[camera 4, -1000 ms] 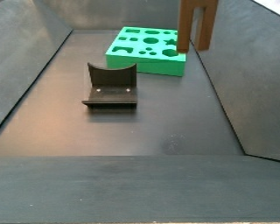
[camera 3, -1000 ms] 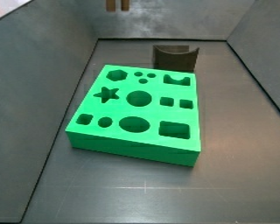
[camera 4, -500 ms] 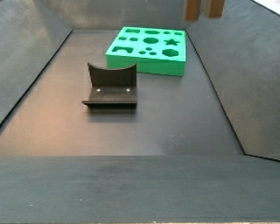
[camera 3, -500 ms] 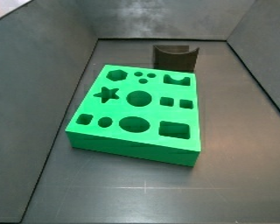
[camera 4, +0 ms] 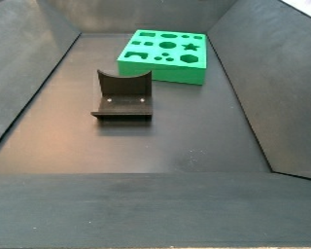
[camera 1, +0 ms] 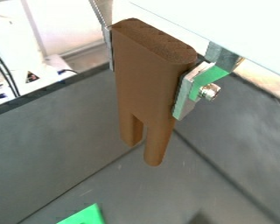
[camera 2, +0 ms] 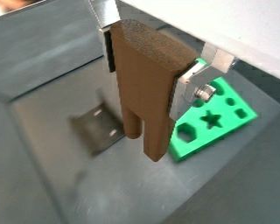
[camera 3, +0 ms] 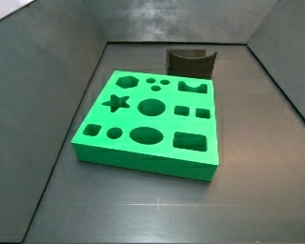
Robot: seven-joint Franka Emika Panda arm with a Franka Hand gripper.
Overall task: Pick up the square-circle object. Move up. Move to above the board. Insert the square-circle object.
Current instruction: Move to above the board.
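In both wrist views my gripper [camera 1: 145,61] [camera 2: 149,68] is shut on the square-circle object [camera 1: 145,87] [camera 2: 146,92], a tall brown block with two prongs pointing down. It hangs high above the floor. The silver fingers [camera 1: 196,83] [camera 2: 194,87] press on its two sides. The green board [camera 3: 150,120] [camera 4: 166,54] lies flat on the floor, and it shows far below in a wrist view [camera 2: 216,118]. A small corner of it shows in a wrist view [camera 1: 81,215]. Gripper and block are out of both side views.
The dark fixture stands on the floor behind the board in a side view [camera 3: 191,61] and in front of it in a side view [camera 4: 121,96]; it also shows in a wrist view [camera 2: 98,129]. Grey sloping walls [camera 3: 53,86] surround the floor.
The brown block and the gripper have risen out of the top of both side views. The board and the fixture have not moved.
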